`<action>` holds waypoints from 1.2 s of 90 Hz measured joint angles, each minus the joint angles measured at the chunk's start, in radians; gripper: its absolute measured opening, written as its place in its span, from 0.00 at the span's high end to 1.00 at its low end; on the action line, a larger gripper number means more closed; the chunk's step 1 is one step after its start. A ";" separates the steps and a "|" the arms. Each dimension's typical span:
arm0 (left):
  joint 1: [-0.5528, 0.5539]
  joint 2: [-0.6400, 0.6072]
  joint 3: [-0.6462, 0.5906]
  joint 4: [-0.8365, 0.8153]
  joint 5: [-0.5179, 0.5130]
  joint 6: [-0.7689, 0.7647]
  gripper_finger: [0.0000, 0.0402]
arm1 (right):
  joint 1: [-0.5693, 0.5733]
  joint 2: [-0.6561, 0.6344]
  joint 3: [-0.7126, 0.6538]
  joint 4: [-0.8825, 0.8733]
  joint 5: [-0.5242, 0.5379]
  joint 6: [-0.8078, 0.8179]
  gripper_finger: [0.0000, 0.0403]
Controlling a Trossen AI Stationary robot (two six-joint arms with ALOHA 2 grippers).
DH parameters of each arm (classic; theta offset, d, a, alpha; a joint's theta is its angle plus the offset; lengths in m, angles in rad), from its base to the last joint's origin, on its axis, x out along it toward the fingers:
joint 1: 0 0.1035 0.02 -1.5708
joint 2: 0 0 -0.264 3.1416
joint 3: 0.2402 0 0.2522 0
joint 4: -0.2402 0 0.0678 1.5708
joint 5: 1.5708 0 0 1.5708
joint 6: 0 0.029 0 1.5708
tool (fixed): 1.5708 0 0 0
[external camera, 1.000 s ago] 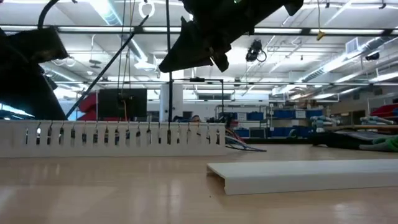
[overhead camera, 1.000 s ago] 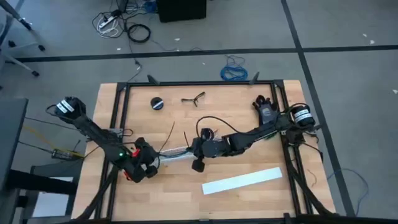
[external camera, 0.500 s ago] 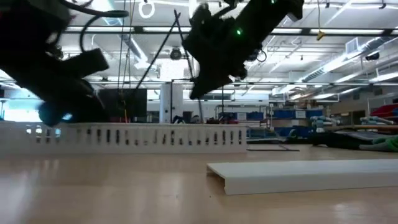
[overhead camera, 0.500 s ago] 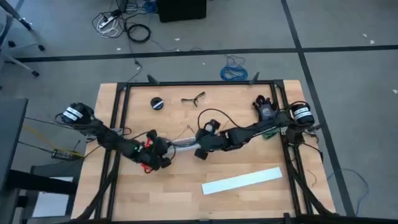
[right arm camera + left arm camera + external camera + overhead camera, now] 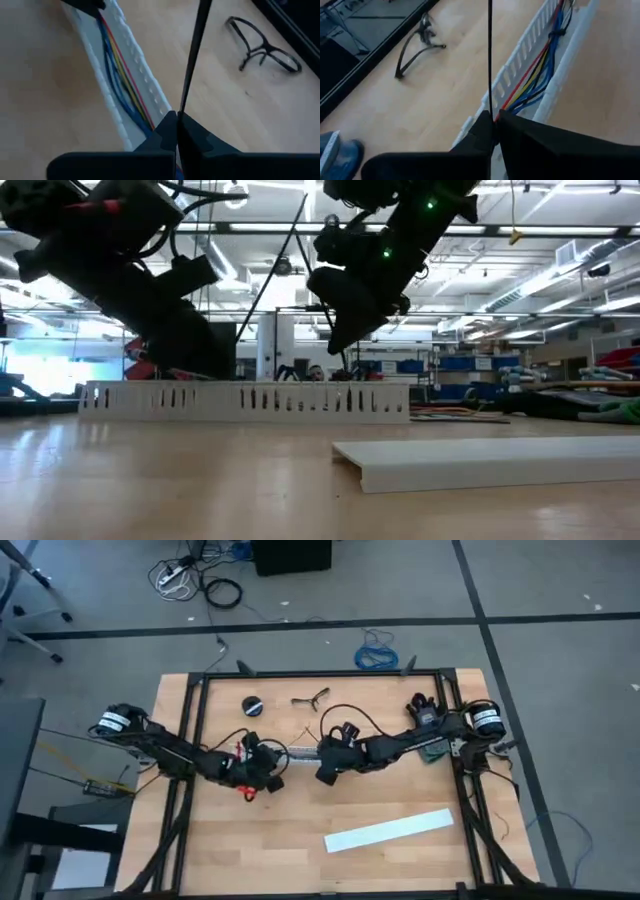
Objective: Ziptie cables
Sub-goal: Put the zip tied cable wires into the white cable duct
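Left hand [image 5: 494, 131] and right hand [image 5: 177, 131], each closed on a thin black tie [image 5: 490, 55], have moved closer over the cables [image 5: 540, 75] in the white tray [image 5: 298, 753].

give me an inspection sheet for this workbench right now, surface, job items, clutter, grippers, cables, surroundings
Surface: wooden table in a black frame.
Job's things: red, yellow and blue wires lie in the white slotted channel; a thin black tie rises from each gripper.
Clutter: safety glasses, black round thing, white cover strip.
Grippers: left gripper and right gripper shut on ties, over the channel's ends.
Cables: blue coil on the floor.
Surroundings: workshop hall.
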 joint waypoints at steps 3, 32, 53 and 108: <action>-0.002 -0.008 0.004 -0.022 -0.007 -0.008 0.99 | 0.000 0.000 0.000 0.006 -0.004 -0.001 1.00; -0.030 -0.057 0.007 -0.241 -0.046 -0.163 0.99 | -0.003 0.000 0.000 0.110 -0.040 -0.054 1.00; -0.060 -0.057 -0.009 -0.322 -0.068 -0.239 0.99 | -0.003 0.000 0.000 0.118 -0.050 -0.061 1.00; -0.059 -0.058 -0.049 -0.226 -0.044 -0.168 0.76 | -0.002 0.000 0.000 0.183 -0.067 -0.091 1.00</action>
